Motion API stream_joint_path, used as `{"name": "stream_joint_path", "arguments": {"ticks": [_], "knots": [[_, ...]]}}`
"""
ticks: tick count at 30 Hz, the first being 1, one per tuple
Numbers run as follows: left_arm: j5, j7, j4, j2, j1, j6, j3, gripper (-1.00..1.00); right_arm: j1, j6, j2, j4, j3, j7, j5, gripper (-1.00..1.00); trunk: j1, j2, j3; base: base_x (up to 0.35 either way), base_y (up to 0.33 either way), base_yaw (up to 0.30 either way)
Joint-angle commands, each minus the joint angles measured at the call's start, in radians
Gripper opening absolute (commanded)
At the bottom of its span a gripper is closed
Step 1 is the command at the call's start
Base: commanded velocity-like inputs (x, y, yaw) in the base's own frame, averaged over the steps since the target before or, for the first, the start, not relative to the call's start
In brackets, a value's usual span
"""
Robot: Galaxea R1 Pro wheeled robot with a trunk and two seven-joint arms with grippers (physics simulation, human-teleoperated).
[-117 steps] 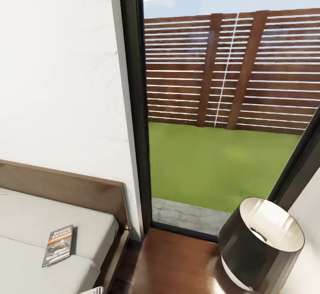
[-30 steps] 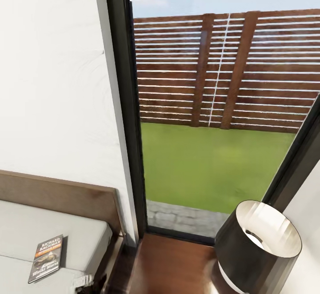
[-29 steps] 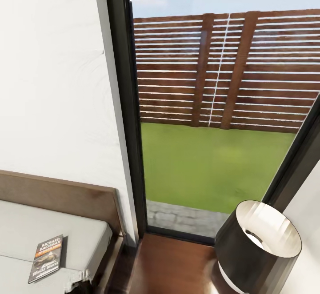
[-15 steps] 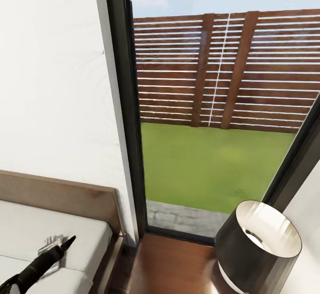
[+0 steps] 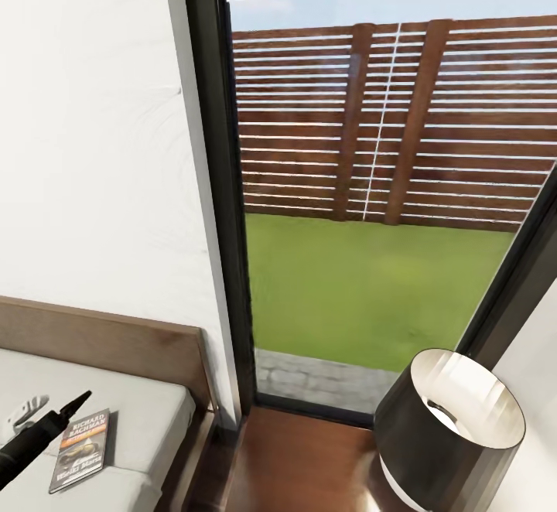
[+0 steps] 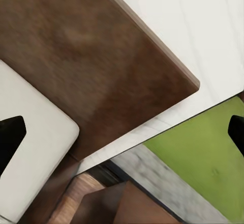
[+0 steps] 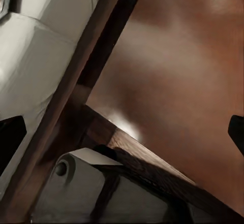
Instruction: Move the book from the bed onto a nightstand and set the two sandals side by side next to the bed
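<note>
The book (image 5: 81,450), dark with white "RICHARD BACHMAN" lettering and an orange band, lies flat on the bed's pale mattress (image 5: 143,411) near the brown headboard (image 5: 116,342). My left gripper (image 5: 63,398) hovers open just left of the book, one black finger (image 5: 46,428) slanting beside it, not touching. In the left wrist view that gripper (image 6: 122,135) faces the headboard (image 6: 101,66). The nightstand (image 5: 309,458) stands right of the bed. My right gripper (image 7: 122,132) is open over the bed frame (image 7: 91,76) and the nightstand top (image 7: 193,82). The sandals are out of view.
A black-shaded lamp (image 5: 449,427) stands on the nightstand's right part. Behind it a tall dark-framed window (image 5: 224,187) looks onto grass and a slatted fence. A white wall (image 5: 93,148) rises behind the headboard. A narrow gap separates bed and nightstand.
My left arm, which lay across the book half a second ago, has swung left, uncovering the book. The book has not moved. The camera has held still over the last second.
</note>
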Motion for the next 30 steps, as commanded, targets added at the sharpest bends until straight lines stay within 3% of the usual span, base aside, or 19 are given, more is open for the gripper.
{"name": "stream_joint_path", "arguments": {"ticks": [1, 4, 6, 11, 17, 23, 26, 30], "knots": [[0.009, -0.002, 0.001, 0.0, -0.001, 0.009, 0.001, 1.0, -0.002, -0.001, 0.043, 0.003, -0.01, 0.002, 0.057, 1.0, 0.0, -0.001, -0.002, 0.0, 0.0, 0.0], [0.009, 0.001, 0.002, -0.002, -0.001, 0.008, -0.001, 1.0, -0.002, 0.001, 0.113, 0.003, -0.01, -0.001, 0.104, 1.0, 0.0, -0.001, -0.002, 0.0, 0.0, 0.0], [0.009, 0.01, 0.004, -0.004, -0.001, 0.006, -0.004, 1.0, -0.002, 0.011, 0.184, 0.001, -0.007, -0.002, 0.132, 1.0, 0.0, -0.001, -0.002, 0.0, 0.0, 0.0], [0.009, 0.019, 0.006, -0.01, -0.001, 0.005, -0.006, 1.0, -0.003, 0.149, 0.243, -0.02, -0.007, -0.005, 0.144, 1.0, 0.0, -0.001, -0.002, 0.0, 0.0, 0.0], [0.009, 0.023, 0.01, -0.011, -0.001, 0.003, -0.007, 1.0, -0.003, 0.196, 0.255, -0.061, -0.011, -0.012, 0.136, 1.0, 0.0, -0.001, -0.002, 0.0, 0.0, 0.0], [0.008, 0.052, 0.012, -0.033, -0.001, 0.002, -0.007, 1.0, -0.006, 0.224, 0.257, -0.152, -0.013, -0.011, 0.133, 1.0, 0.0, -0.001, -0.002, 0.0, 0.0, 0.0], [0.008, 0.058, 0.012, -0.038, -0.001, 0.001, -0.008, 1.0, -0.007, 0.274, 0.258, -0.213, -0.013, -0.009, 0.131, 1.0, 0.0, -0.001, -0.002, 0.0, 0.0, 0.0], [0.008, 0.061, 0.012, -0.046, -0.001, 0.001, -0.009, 1.0, -0.009, 0.414, 0.259, -0.281, -0.013, -0.007, 0.115, 1.0, 0.0, -0.001, -0.002, 0.0, 0.0, 0.0]]}}
